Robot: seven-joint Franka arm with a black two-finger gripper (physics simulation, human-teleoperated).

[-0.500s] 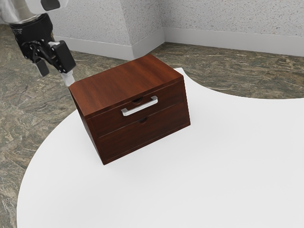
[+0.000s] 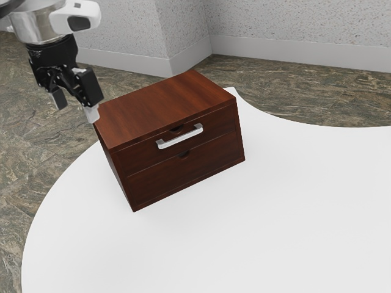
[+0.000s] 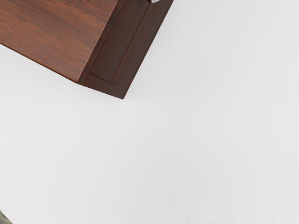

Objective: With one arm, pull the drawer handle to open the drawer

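A dark red-brown wooden cabinet (image 2: 168, 131) with two drawers stands on the round white table (image 2: 256, 232). Both drawer fronts sit flush with the cabinet's face. The upper drawer carries a silver bar handle (image 2: 179, 137); the lower drawer has just a small notch. My black gripper (image 2: 76, 108) hangs at the exterior view's upper left, just off the cabinet's back left corner and level with its top. Its fingers stand apart with nothing between them. In the wrist view a corner of the cabinet (image 3: 60, 37) and its front face lie over the white table (image 3: 187, 154).
Patterned stone floor (image 2: 36, 152) surrounds the table. A grey speckled wall with a pale baseboard (image 2: 183, 58) runs behind the cabinet. The table surface spreads wide in front of the drawer fronts, toward the exterior view's lower right.
My hand has moved a little lower and toward the exterior view's right, closer to the cabinet's back left corner. The cabinet and its drawers have not moved.
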